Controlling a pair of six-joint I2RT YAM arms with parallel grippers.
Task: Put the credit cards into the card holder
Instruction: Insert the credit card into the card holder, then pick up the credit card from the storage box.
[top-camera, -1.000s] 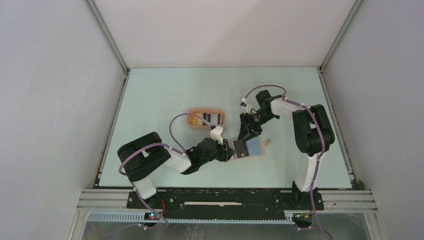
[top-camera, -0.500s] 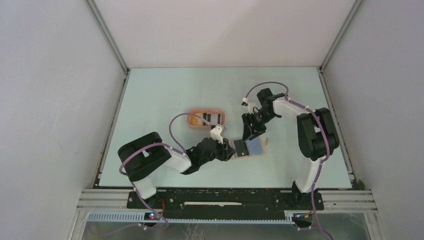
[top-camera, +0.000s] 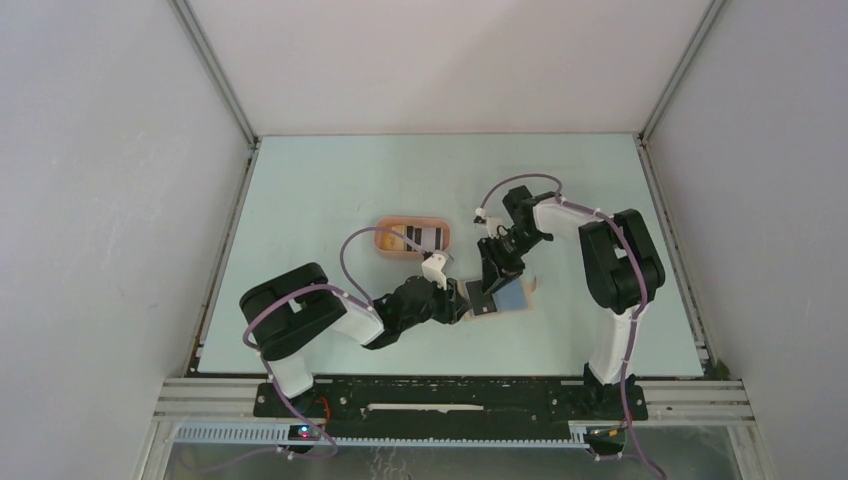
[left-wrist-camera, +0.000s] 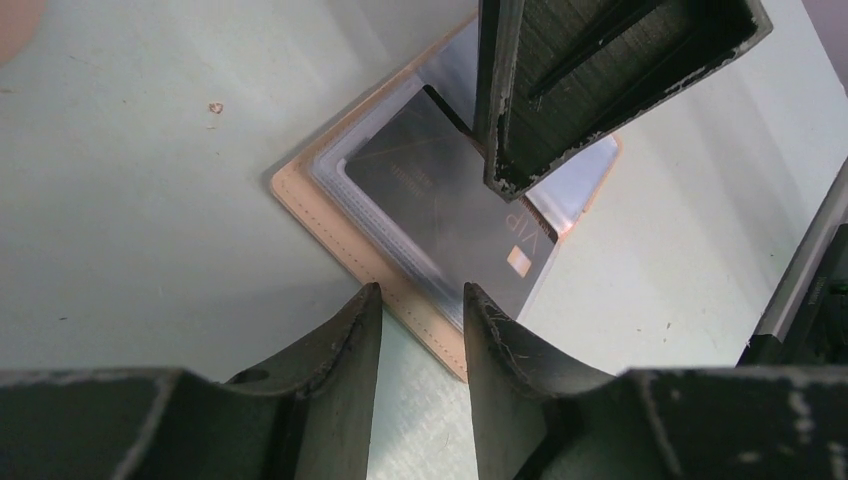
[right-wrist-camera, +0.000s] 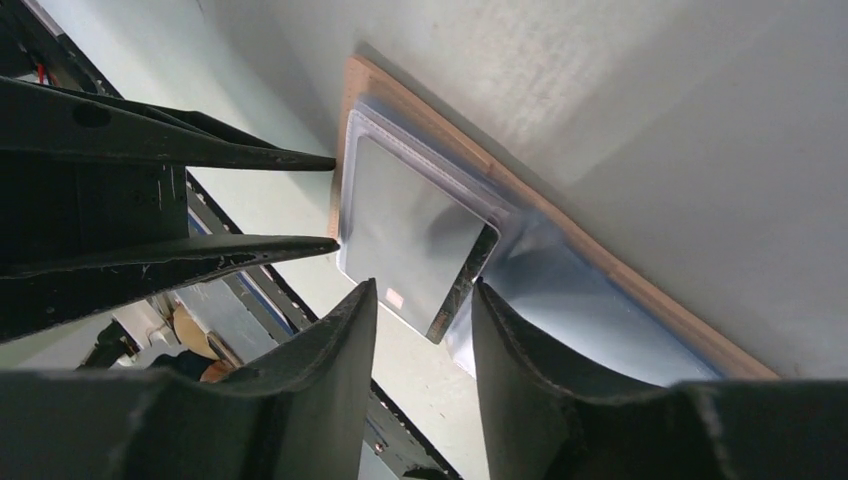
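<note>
Black card and open card holder, a gripper at each end

Top view: the card holder (top-camera: 515, 297) lies open at mid-table, long axis roughly left-right, with the black card (top-camera: 482, 298) on its left half. Left wrist: the card slants from upper left to lower right, VIP end lower. The left gripper (left-wrist-camera: 420, 312) is narrowly parted astride the holder's corner, holding nothing. Right wrist: the right gripper (right-wrist-camera: 425, 325) is partly open, the card's corner in its gap.

Pale-green table (top-camera: 330, 190): peach tray (top-camera: 384, 245) far side, tan card holder (left-wrist-camera: 345, 235) open flat nr centre.
</note>
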